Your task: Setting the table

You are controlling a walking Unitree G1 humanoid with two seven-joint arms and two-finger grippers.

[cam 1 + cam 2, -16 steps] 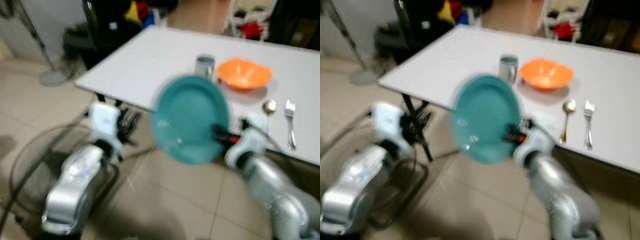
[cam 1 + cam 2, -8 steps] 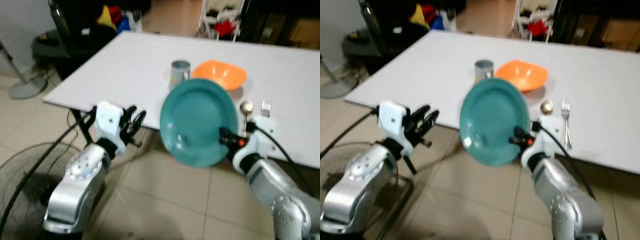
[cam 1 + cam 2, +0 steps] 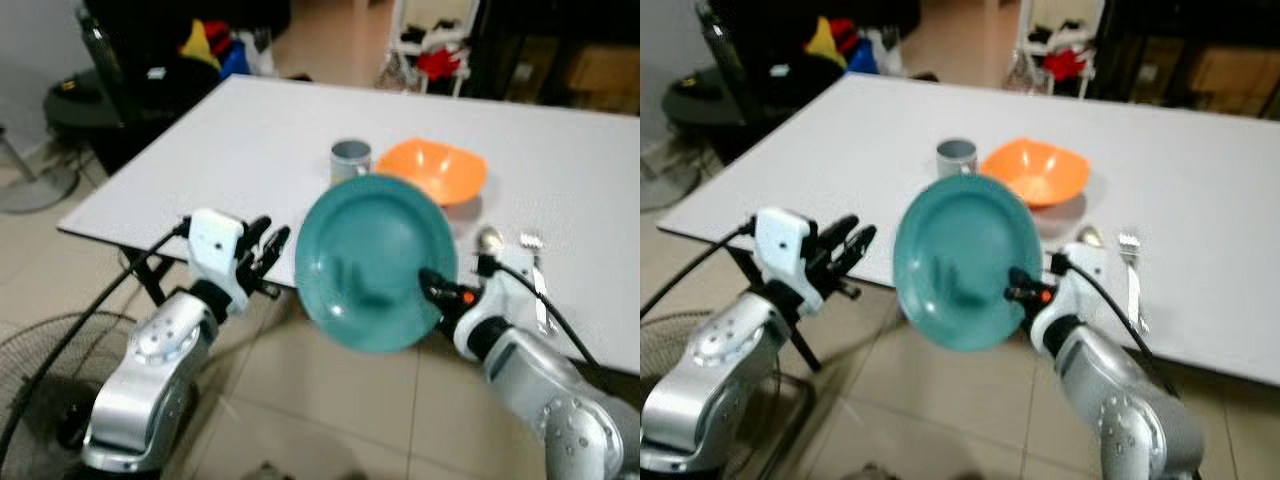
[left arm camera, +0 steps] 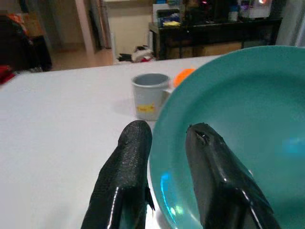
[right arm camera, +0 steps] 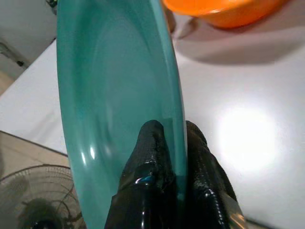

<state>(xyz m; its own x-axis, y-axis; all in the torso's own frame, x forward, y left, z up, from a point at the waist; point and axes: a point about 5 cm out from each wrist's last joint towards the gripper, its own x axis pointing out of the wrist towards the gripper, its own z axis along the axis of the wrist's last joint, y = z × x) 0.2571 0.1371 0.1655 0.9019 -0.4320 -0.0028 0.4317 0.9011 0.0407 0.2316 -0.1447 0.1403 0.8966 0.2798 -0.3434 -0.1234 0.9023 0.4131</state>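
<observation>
Right now your left end effector [image 3: 268,250] sits at the lower left of the head view, just off the near edge of the tabletop [image 3: 230,140], its two fingers a little apart with nothing between them. In its wrist view those fingers [image 4: 128,157] lie very near the plate's rim; if you push that arm forward, you could knock the plate out of its hold.

At centre frame, the teal plate [image 3: 375,262] hangs almost on edge over the tabletop's near edge, not yet set down. Behind it stand the grey cup [image 3: 350,159] and the orange bowl [image 3: 440,170]; swing the plate forward without levelling it and you may clip either one.

Lower right, your right end effector [image 3: 432,288] is closed on the plate's rim, fingers [image 5: 155,152] pinching only a narrow bit of the edge. That thin pinch looks like the main risk: the plate could pivot or slip. The spoon [image 3: 489,240] and fork [image 3: 535,275] lie just beside the likely landing spot, so lowering too far right would trap them.
</observation>
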